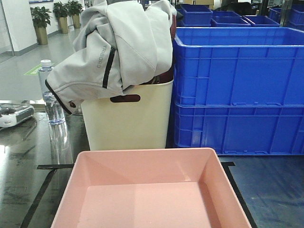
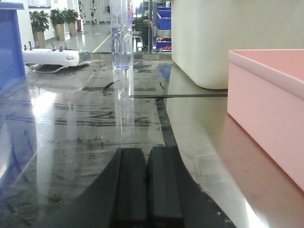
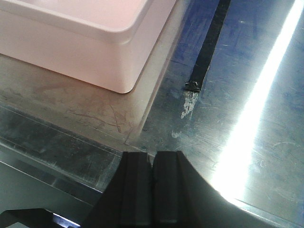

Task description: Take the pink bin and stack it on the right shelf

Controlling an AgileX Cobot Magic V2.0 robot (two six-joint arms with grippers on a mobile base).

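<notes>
The pink bin (image 1: 151, 190) sits empty and upright at the near edge of a shiny dark tabletop (image 1: 28, 171), framed by black tape lines (image 1: 40, 192) on the surface. Just behind it stands a tall cream bin (image 1: 128, 121) with a dark handle slot, and a grey jacket (image 1: 118, 47) is heaped over its rim, one sleeve hanging down the left side. To the right of the cream bin, two deep blue crates (image 1: 240, 90) are stacked one on the other, with more blue crates farther back. A clear water bottle (image 1: 51, 95) stands to the left of the cream bin, and a white device (image 1: 14, 114) lies at the far left of the table. In the left wrist view, the left gripper (image 2: 147, 185) hovers low over the tabletop with its black fingers pressed together, holding nothing; the pink bin's side wall (image 2: 266, 109) lies to its right, apart from it, with the bottle (image 2: 122, 33) ahead. In the right wrist view, the right gripper (image 3: 153, 190) likewise has its fingers closed against each other and empty, poised near the metal edge of the table, with a rounded corner of the pink bin (image 3: 95, 42) ahead and to the left, not touching it. A strip of black tape (image 3: 206, 47) runs along the surface to the right of that corner.
</notes>
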